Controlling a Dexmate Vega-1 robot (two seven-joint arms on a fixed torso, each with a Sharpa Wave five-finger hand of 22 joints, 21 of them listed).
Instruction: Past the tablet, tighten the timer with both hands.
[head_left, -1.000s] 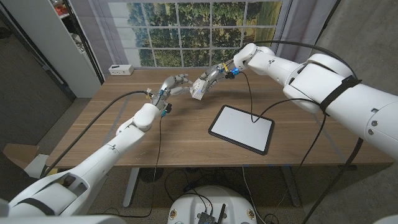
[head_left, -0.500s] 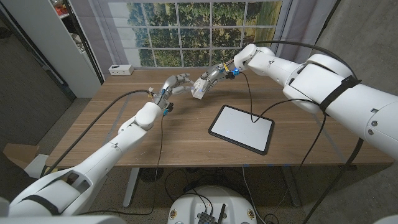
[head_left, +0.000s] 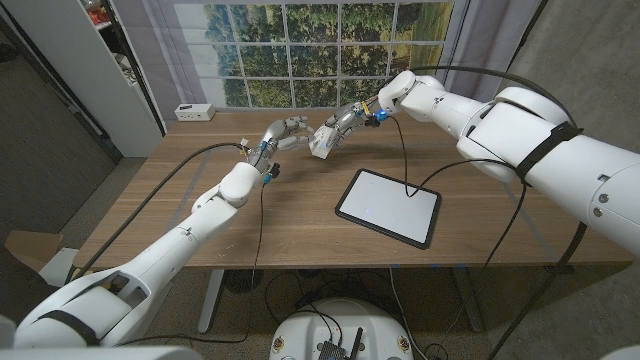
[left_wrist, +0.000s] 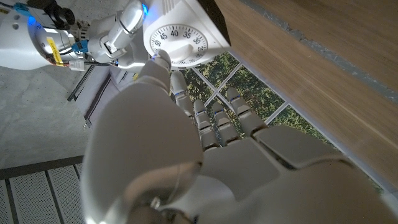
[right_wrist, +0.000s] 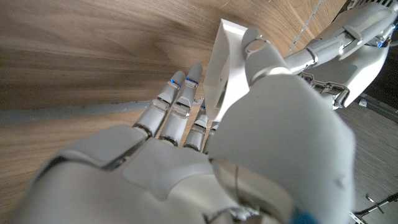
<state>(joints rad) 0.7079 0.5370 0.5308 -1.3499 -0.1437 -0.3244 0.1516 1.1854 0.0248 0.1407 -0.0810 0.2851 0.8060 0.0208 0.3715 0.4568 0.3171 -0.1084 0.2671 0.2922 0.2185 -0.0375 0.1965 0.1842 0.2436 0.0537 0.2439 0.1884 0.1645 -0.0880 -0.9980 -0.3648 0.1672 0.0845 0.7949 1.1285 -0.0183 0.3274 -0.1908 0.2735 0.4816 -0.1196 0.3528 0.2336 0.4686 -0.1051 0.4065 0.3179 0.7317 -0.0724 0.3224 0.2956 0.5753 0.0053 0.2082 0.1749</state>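
The white timer (head_left: 321, 143) hangs just above the table (head_left: 200, 200) beyond the tablet (head_left: 388, 206). My right hand (head_left: 342, 124) grips its body from the right; the right wrist view shows the white casing (right_wrist: 225, 68) between thumb and fingers. My left hand (head_left: 283, 134) is close on the timer's left, fingers loosely apart and holding nothing. In the left wrist view the numbered dial (left_wrist: 177, 38) faces my left hand (left_wrist: 186, 143), whose thumb tip (left_wrist: 163, 62) sits at the dial's rim. I cannot tell whether it touches.
A small white box (head_left: 194, 111) lies at the table's far left corner. Black cables (head_left: 402, 150) run from both wrists across the wood, one over the tablet's corner. A grey cabinet (head_left: 70, 80) stands to the left, and a window picture (head_left: 320, 45) hangs behind.
The right hand has kept the timer at about the same height. The left hand's fingers have shifted a little and sit slightly back from the timer's side.
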